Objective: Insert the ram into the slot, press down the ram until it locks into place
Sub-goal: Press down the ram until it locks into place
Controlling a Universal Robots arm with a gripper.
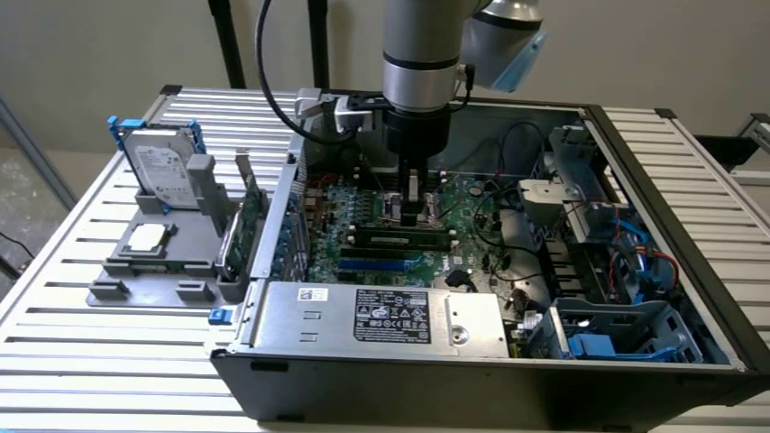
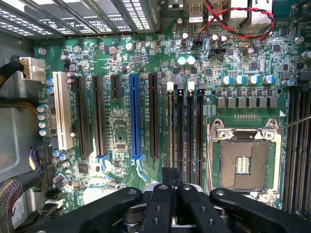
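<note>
The gripper (image 1: 414,219) stands upright over the motherboard (image 2: 121,53), its fingers (image 2: 167,194) drawn close together, apparently to press with the tips. They bear on the ram (image 1: 403,238), which lies along the slot (image 2: 171,126) among the parallel black sockets.

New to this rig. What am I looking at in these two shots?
One robot arm with a gripper reaches down into an open computer case on a slatted table. The exterior view looks on from outside. The wrist view looks past the gripper at the motherboard. The gripper's tip is right at the ram, which lies along one of the black memory slots. A hard drive stands in a grey holder beside the case.
</note>
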